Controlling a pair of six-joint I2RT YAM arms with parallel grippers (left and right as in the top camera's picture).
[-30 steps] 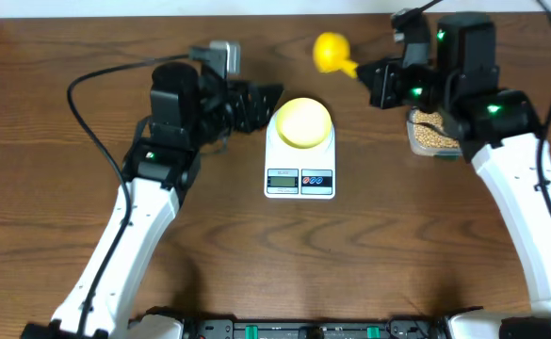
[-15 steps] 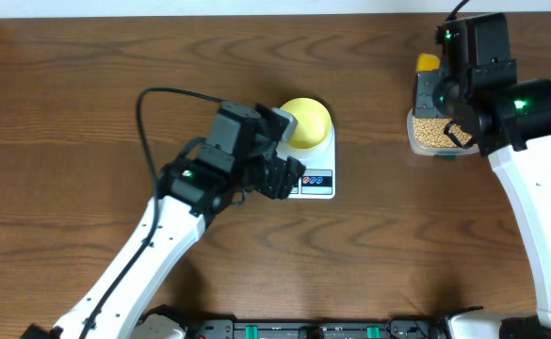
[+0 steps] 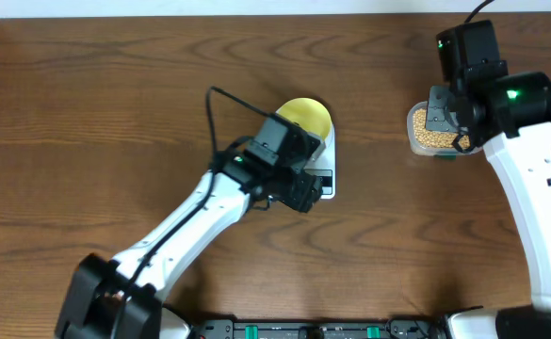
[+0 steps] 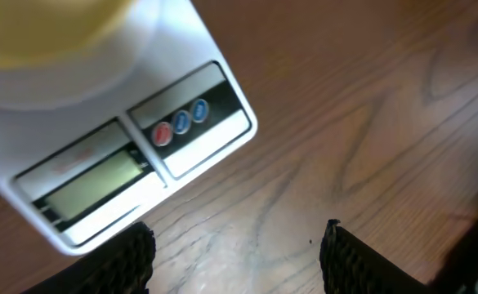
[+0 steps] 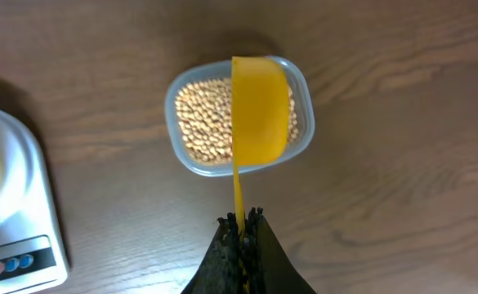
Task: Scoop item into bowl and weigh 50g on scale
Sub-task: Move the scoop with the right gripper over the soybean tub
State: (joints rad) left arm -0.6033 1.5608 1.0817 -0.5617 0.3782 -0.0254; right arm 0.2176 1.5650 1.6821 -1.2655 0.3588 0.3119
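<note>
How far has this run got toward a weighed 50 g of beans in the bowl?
Done: the bowl sits on the scale. In hand: the right gripper is shut on the handle of the scoop, whose cup is over the tub of beans; the left gripper hangs open in front of the scale's buttons. Left: all scooping and weighing; no beans show in the visible part of the bowl.

No writing, number or brand can be read in any of the views. In the left wrist view the scale (image 4: 191, 51) shows its display (image 4: 91, 181) as a pale grey-green panel with no legible digits, and a faint strip of print just above it is too blurred to make out. The red and blue buttons (image 4: 180, 122) beside it bear no readable marks.
</note>
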